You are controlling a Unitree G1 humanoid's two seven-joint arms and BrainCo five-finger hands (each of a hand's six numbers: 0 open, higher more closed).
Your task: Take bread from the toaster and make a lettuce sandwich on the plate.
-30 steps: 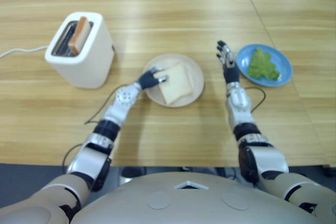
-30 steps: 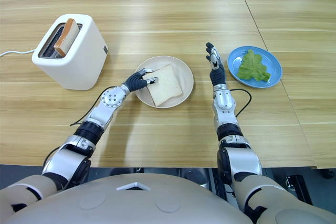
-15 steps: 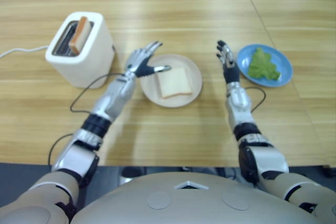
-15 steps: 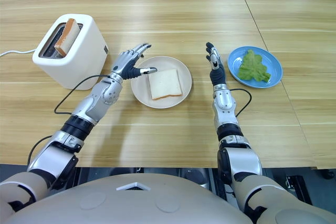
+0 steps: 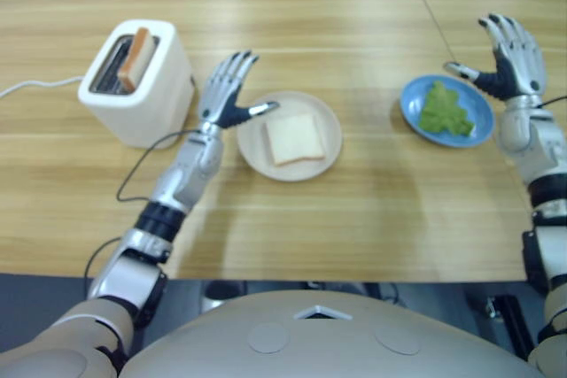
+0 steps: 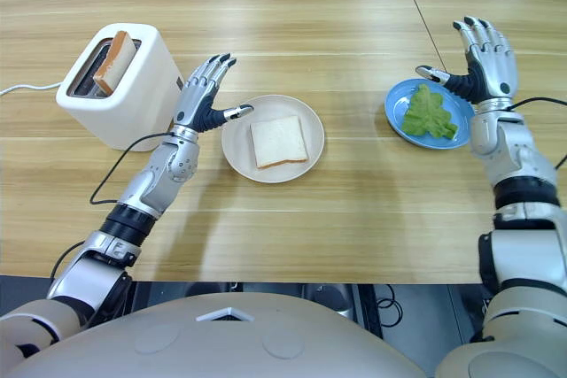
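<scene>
A white toaster stands at the left with one slice of bread upright in its slot. A second slice lies flat on the beige plate in the middle. My left hand is raised between the toaster and the plate, open, holding nothing. Green lettuce lies on a blue plate at the right. My right hand hovers open just right of and above the lettuce, fingers spread.
A white cord runs off the toaster to the left edge. A dark cable loops on the wood beside my left forearm. A seam between two tabletops runs up from the blue plate.
My left hand has let go of the slice on the plate and lifted away toward the toaster, opening. My right hand has swung from left of the blue plate to its right side.
</scene>
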